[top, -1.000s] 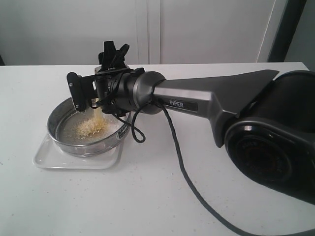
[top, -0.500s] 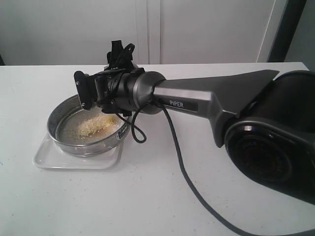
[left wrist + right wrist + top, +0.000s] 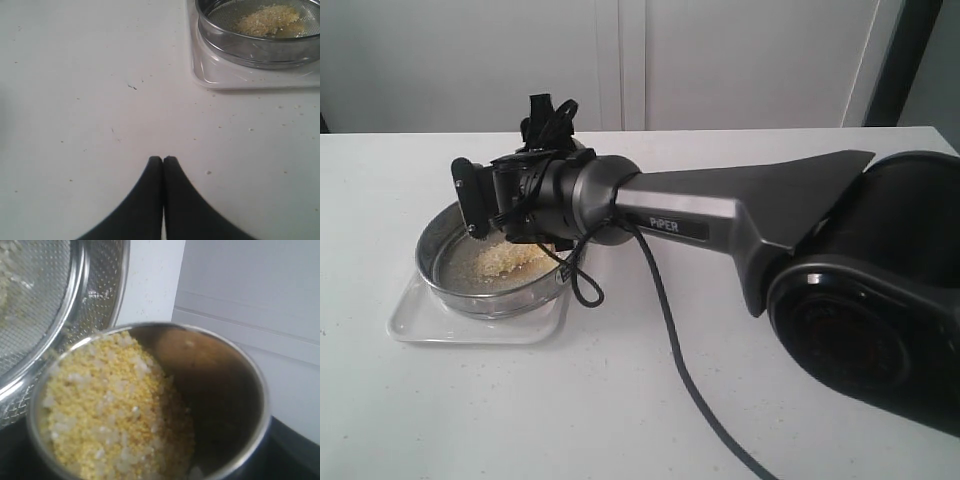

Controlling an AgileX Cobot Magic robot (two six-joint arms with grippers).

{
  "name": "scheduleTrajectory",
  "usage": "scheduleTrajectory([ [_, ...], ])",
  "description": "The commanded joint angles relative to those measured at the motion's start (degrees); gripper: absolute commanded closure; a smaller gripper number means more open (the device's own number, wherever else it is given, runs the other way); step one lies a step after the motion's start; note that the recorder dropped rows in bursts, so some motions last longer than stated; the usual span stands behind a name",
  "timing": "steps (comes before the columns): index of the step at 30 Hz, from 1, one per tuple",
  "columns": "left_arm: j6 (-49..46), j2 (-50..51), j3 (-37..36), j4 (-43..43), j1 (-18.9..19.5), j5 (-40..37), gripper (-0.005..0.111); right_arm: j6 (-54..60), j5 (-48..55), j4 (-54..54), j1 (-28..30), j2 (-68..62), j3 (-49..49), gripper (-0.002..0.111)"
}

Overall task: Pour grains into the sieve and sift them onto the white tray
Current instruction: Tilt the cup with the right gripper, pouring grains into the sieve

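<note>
The sieve [image 3: 450,285] stands on the white tray [image 3: 420,325] at the left of the table. A pale yellow heap of grains [image 3: 505,258] lies on its mesh. My right gripper [image 3: 515,225] hangs over the sieve's far right side, shut on a small steel cup [image 3: 235,370] that is tipped toward the sieve [image 3: 75,300]. More grains [image 3: 110,410] bank against the cup's lower wall, up to its lip. My left gripper [image 3: 163,160] is shut and empty above bare table, apart from the tray [image 3: 210,75] and sieve [image 3: 240,47].
The right arm's dark body and its loose cable [image 3: 670,340] stretch across the table from the right. A white wall panel [image 3: 620,60] stands behind the table's far edge. Stray specks dot the table [image 3: 100,100] near the tray.
The falling stream of grains seen a second ago has stopped. My right gripper lifted back a little, then came left and lower over the sieve. The heap has spread wider.
</note>
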State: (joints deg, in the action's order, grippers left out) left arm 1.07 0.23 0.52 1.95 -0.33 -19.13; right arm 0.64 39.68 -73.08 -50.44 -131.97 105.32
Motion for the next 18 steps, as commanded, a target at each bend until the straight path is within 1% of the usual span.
scheduleTrajectory([
  [1,0.24,-0.23,-0.52,0.13,-0.37,-0.43,0.107,0.91,0.32,-0.23,-0.82,0.45,0.56,0.108],
  [10,0.24,-0.23,-0.52,0.13,-0.37,-0.43,0.107,5.04,1.45,1.59,-1.47,0.45,0.23,0.108],
  [15,0.24,-0.23,-0.52,0.13,-0.37,-0.43,0.107,8.43,2.01,1.59,-3.14,0.45,-0.74,0.108],
  [18,0.24,-0.23,-0.52,0.13,-0.37,-0.43,0.107,8.58,2.41,1.59,-3.78,0.45,-0.74,0.108],
])
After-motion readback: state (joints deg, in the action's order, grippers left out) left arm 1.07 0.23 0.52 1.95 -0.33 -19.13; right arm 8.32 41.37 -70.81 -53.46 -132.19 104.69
